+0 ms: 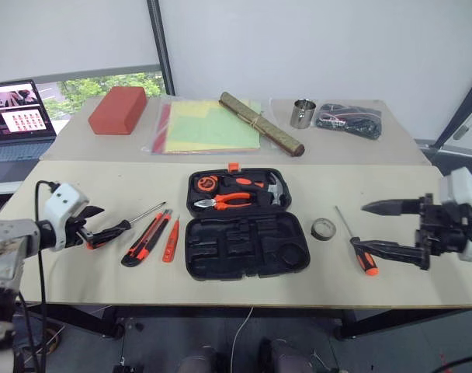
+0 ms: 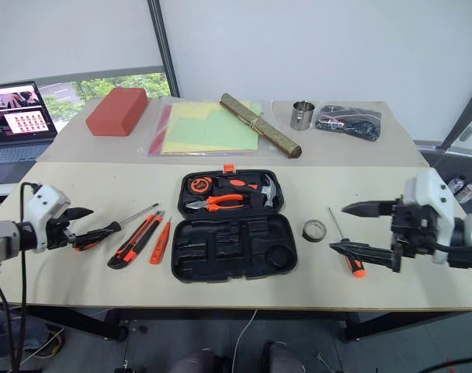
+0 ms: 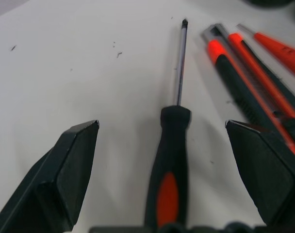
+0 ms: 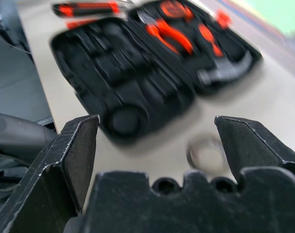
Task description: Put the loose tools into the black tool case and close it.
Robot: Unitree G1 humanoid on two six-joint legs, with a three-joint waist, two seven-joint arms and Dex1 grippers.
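On the worktop, the left claw is spread wide around the handle of a long screwdriver, not yet gripping; at its 3 o'clock lie the utility knife and slim tester screwdriver; centre, the black tool case lies open, its near recesses empty; the tape roll and second screwdriver sit at its 3 o'clock beside the released right claw; by this look only the tape measure, pliers and hammer are packed yet.
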